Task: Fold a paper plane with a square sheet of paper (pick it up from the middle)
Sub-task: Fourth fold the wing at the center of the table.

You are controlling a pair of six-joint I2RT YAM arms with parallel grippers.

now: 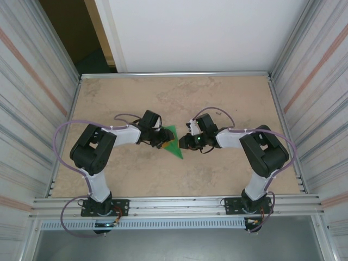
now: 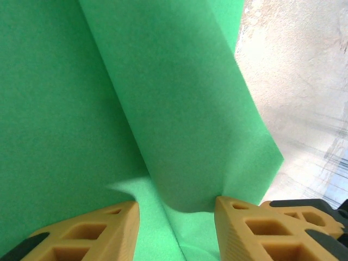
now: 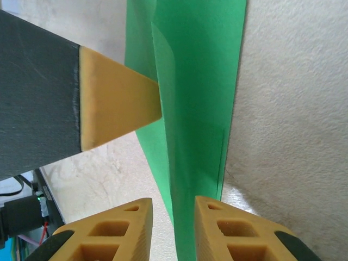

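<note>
The square sheet of paper [image 1: 174, 143] is bright green and folded into a pointed, angular shape. It lies on the table between the two grippers. My left gripper [image 1: 161, 140] is over its left side. In the left wrist view the jaws of this gripper [image 2: 176, 206] stand apart, with a raised, curved flap of the paper [image 2: 179, 109] between them, its edge touching the right finger [image 2: 244, 228]. My right gripper [image 1: 186, 142] is at the paper's right edge. Its jaws [image 3: 173, 204] are narrowly open around a long green strip [image 3: 196, 98] of the paper. The left gripper's tan fingertip [image 3: 117, 103] rests against that strip.
The beige table [image 1: 217, 98] is boxed in by ribbed metal walls on the left [image 1: 32, 98] and right [image 1: 321, 98]. An aluminium rail [image 1: 174, 205] runs along the near edge by the arm bases. Purple cables [image 1: 65, 130] loop off both arms.
</note>
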